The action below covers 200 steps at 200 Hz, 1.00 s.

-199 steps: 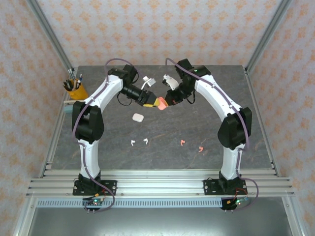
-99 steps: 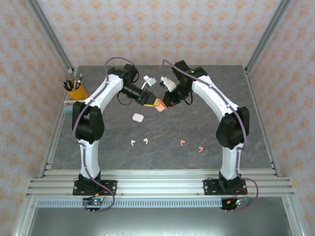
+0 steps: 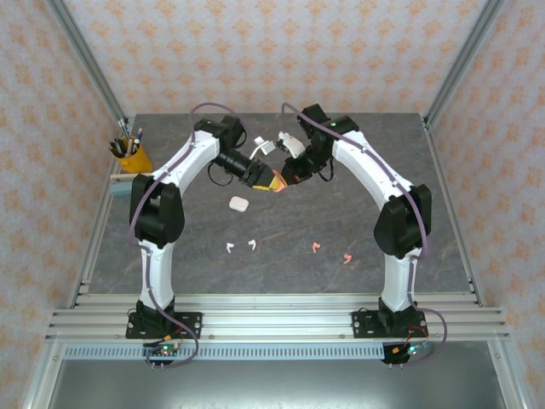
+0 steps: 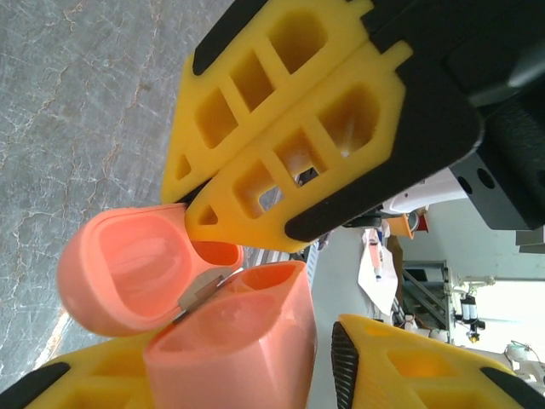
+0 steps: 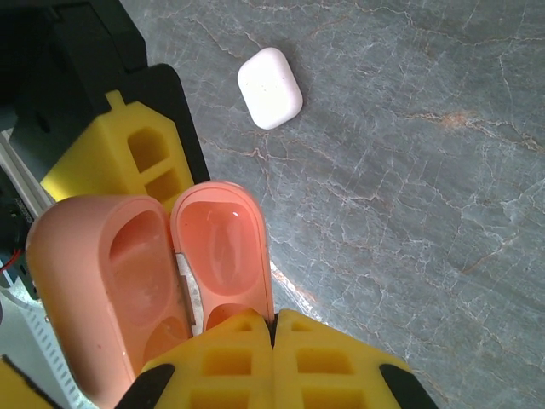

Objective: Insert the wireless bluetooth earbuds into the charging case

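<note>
A salmon-pink charging case hangs open above the table's middle back, between both grippers. My right gripper is shut on the rim of its lid, with the case body beside it. My left gripper straddles the body. Its jaws are open, and a gap shows between one pad and the case. Both cavities look empty. Two white earbuds and two pink earbuds lie on the table nearer the front. A shut white case lies below the grippers.
A yellow cup of pens stands at the table's left edge. Metal frame posts rise at the back corners, and a rail runs along the near edge by the arm bases.
My left gripper's jaws have narrowed around the pink case body, and the left arm has shifted slightly right. The right gripper has edged left with the lid in it.
</note>
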### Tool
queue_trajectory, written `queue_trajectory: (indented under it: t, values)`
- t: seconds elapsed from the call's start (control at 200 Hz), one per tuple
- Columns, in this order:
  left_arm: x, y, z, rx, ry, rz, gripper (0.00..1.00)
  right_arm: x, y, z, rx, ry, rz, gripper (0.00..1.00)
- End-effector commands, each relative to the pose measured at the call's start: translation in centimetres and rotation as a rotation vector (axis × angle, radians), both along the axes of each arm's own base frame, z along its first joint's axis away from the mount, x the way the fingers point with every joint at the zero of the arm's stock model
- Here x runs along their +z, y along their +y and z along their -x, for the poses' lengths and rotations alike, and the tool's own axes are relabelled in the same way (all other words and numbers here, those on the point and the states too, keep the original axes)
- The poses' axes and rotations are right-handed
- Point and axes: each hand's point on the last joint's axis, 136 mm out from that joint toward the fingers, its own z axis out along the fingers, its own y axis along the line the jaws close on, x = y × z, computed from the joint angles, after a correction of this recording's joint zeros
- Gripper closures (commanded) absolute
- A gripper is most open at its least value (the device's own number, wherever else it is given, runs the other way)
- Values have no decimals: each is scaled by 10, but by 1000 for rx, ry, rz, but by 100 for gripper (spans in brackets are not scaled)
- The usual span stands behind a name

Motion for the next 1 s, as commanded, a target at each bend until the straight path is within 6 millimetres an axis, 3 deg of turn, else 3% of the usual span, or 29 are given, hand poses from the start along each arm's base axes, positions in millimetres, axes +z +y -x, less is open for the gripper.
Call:
queue_trajectory:
  t: [0.0,0.4,0.55,0.601,0.651,0.741,0.896,0.996]
  values:
    - [11,-5,2,-13,4,39,58,17,3,-6,-8,-54,-30,100]
    - [9,-6,1,-12,14,49,78,20,1,-9,-26,-76,-22,100]
    - [10,-6,2,-17,5,54,95,24,-5,-21,-98,-109,-3,100]
    - [12,-6,3,-19,-2,57,100,26,-12,-30,-149,-122,7,92]
    - [14,-5,5,-22,-14,61,100,30,-19,-37,-194,-120,-4,77]
    - [18,-4,7,-20,-36,57,100,45,-32,-44,-266,-106,-68,65]
    - [19,0,9,-6,-73,39,100,79,-57,-47,-396,-117,-210,52]
    - [17,3,5,33,-125,-6,100,90,-78,-47,-500,-118,-235,50]
